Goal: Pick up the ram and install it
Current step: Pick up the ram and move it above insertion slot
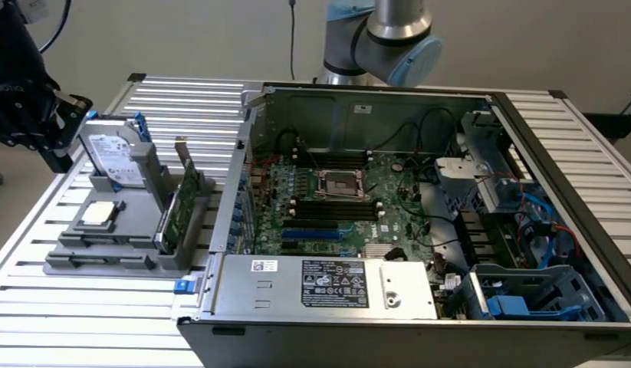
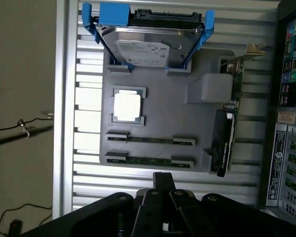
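Ram sticks (image 2: 149,160), thin green boards, sit slotted in grey plastic holder (image 2: 177,118); we see black gripper (image 2: 162,177) nearby, fingers pressed together, empty.

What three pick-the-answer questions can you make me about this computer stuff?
1. Where are the ram sticks? A on the floor; B in the grey holder; C in a drawer.
2. What colour are the hard drive's side rails? A red; B yellow; C blue.
3. The computer case is: A open; B closed; C wrapped up.
Answers: B, both stand in the holder's slots; C, blue plastic hugs the drive; A, the motherboard shows inside.
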Available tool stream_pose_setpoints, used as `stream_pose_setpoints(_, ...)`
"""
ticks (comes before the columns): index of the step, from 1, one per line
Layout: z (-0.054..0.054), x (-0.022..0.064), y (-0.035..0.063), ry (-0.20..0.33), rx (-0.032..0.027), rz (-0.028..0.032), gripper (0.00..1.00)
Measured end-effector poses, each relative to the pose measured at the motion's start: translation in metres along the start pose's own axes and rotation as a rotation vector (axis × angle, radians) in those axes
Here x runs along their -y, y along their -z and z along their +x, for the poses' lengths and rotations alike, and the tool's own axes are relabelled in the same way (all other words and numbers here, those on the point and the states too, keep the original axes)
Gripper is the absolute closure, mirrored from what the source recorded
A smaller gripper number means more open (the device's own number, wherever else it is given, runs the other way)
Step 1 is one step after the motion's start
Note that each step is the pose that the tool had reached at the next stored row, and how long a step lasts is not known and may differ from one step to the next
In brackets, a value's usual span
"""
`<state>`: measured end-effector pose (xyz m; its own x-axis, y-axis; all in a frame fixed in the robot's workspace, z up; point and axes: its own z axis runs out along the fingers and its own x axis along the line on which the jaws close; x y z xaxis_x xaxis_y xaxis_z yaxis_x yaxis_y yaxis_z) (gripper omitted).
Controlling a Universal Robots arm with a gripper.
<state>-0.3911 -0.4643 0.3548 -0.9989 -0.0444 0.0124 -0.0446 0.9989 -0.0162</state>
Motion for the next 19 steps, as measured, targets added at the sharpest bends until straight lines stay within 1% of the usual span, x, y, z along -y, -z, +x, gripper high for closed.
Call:
stream_pose_setpoints(3,0.000,0.0000,-0.0009,0.000,-0.0002,-0.0004,0.89)
stream_pose_setpoints(5,0.001,0.0005,-0.0035,0.020,0.0005,-0.0027,0.89)
stream_pose_setpoints(19,0.001,0.0003,-0.0160,0.273,0.0040,0.0003,0.89)
